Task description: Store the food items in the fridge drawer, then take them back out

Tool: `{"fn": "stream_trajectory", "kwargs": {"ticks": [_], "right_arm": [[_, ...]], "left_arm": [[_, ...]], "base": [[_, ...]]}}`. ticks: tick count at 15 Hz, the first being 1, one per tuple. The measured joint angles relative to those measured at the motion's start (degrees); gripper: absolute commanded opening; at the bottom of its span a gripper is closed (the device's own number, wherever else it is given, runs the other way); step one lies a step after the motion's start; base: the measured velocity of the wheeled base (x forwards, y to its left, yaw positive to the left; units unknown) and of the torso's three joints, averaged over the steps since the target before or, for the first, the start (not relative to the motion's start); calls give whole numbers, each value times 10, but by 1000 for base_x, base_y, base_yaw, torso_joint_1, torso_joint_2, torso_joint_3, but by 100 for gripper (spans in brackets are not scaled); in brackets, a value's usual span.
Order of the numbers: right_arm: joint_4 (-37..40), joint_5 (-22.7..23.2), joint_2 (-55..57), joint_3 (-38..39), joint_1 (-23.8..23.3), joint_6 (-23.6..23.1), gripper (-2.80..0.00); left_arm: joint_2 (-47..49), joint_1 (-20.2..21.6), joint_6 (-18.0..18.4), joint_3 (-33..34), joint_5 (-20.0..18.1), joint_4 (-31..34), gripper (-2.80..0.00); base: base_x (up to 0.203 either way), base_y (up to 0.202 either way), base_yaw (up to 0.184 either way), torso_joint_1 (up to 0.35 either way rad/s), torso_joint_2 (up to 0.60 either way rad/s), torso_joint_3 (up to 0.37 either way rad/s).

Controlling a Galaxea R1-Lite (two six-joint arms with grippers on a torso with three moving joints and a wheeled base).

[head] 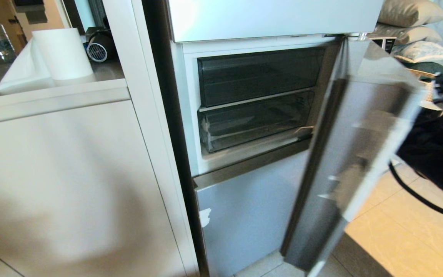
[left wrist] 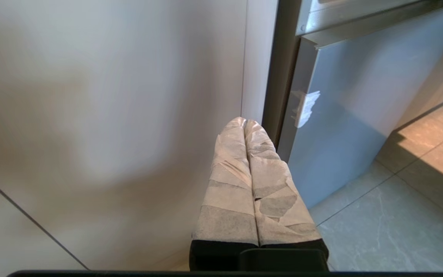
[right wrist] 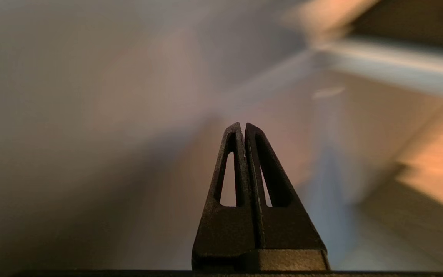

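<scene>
The fridge's middle door (head: 360,134) stands open. Inside, the fridge drawer (head: 252,121) is the lower clear bin, pushed in, with whitish tape on its left front corner. Another clear bin (head: 256,75) sits above it. No food items are in view. My right arm (head: 437,146) shows as a dark mass at the right edge, beyond the open door's outer edge. In the right wrist view my right gripper (right wrist: 243,125) is shut and empty, facing a pale panel. My left gripper (left wrist: 244,121), with tape-wrapped fingers, is shut and empty, low beside the white cabinet panel (left wrist: 110,115).
The lower fridge door (head: 244,207) is closed, with a torn white sticker near its edge. The counter at left holds a paper roll (head: 63,52) and a water bottle (head: 0,38). Pillows (head: 410,15) lie at far right above the tiled floor (head: 398,238).
</scene>
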Motion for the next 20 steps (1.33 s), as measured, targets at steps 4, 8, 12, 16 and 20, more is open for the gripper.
{"fn": "stream_trajectory", "kwargs": {"ticks": [4,8,12,16,20], "right_arm": [[-46,157,110,-67,60,5,-280],[-166,337,176,-105,77,31,-280],[-224,345,102,-14,79,45,-280],[-143,299,-92,108,71,-31,-280],[105,247,-358,228,-32,-168,-280]], "left_arm": [[0,1,0,0,0,0,-280],[0,0,0,0,0,0,-280],[0,1,0,0,0,0,-280],[0,1,0,0,0,0,-280],[0,0,0,0,0,0,-280]], "base": [[0,0,0,0,0,0],[0,0,0,0,0,0],[0,0,0,0,0,0],[0,0,0,0,0,0],[0,0,0,0,0,0]]}}
